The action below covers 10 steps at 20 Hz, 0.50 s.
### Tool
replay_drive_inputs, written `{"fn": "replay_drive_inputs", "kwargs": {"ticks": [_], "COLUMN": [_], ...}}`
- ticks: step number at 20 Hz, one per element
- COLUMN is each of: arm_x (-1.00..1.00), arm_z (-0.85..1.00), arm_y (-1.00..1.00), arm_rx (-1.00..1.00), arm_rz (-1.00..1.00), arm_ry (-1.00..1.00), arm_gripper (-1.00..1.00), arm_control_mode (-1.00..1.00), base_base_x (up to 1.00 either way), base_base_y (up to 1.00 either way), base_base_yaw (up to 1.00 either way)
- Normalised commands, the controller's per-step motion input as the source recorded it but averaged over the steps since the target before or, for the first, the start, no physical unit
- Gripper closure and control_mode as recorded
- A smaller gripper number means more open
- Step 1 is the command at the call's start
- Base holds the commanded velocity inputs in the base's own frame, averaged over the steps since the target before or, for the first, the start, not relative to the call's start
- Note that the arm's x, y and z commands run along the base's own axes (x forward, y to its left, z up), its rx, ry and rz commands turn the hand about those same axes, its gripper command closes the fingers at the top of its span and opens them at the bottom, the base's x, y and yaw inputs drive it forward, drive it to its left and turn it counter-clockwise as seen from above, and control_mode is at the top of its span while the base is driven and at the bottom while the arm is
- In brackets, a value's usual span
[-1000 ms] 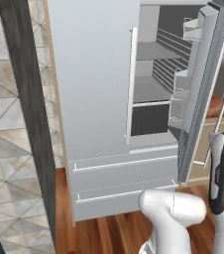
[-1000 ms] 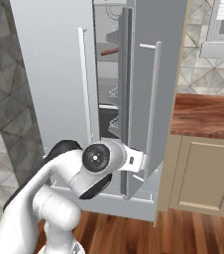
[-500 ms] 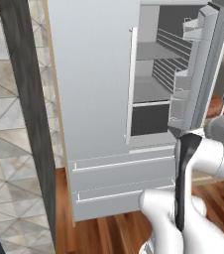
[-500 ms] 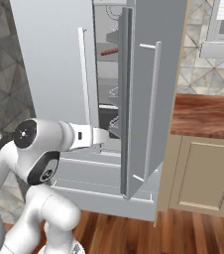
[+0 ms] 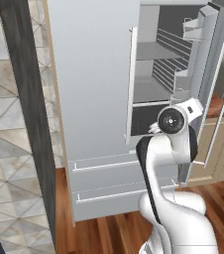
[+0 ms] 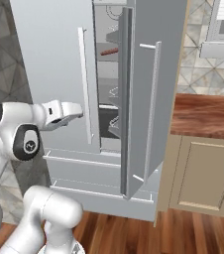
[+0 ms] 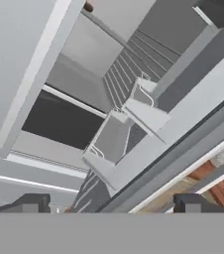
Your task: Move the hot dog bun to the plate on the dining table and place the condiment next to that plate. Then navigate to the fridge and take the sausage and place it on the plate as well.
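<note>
The sausage (image 6: 109,51) lies on an upper shelf inside the fridge (image 6: 54,59), a slender reddish-brown cylinder seen through the gap between the shut left door and the open right door (image 6: 151,99). In the hand view a small reddish-brown end (image 7: 88,7) shows at the top edge — probably the same sausage, though too little of it is visible to be sure. Below that shelf sit further grey shelves and a dark lower compartment (image 5: 143,119); the open door carries wire racks (image 7: 119,139) on its inner face.

The gripper (image 7: 111,202) is out in front of the fridge opening, well apart from the sausage — its two dark fingertips (image 7: 32,202) stand spread wide with nothing between them. To the right of the fridge runs a reddish-brown countertop (image 6: 203,116) over beige cabinets (image 6: 203,173).
</note>
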Motion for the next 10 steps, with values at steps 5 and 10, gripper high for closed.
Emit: {"fn": "replay_drive_inputs", "kwargs": {"ticks": [5,10], "arm_x": [1.00,0.98], "arm_z": [0.00,0.06], "arm_y": [0.01,0.00], "arm_rx": [-0.18,-0.13], "arm_rz": [-0.08,-0.11], "arm_ry": [0.07,0.19], "arm_gripper": [-1.00,-1.00], "arm_control_mode": [-1.00,-1.00], "base_base_x": [0.00,0.00], "base_base_y": [0.00,0.00], "base_base_yaw": [0.00,0.00]}}
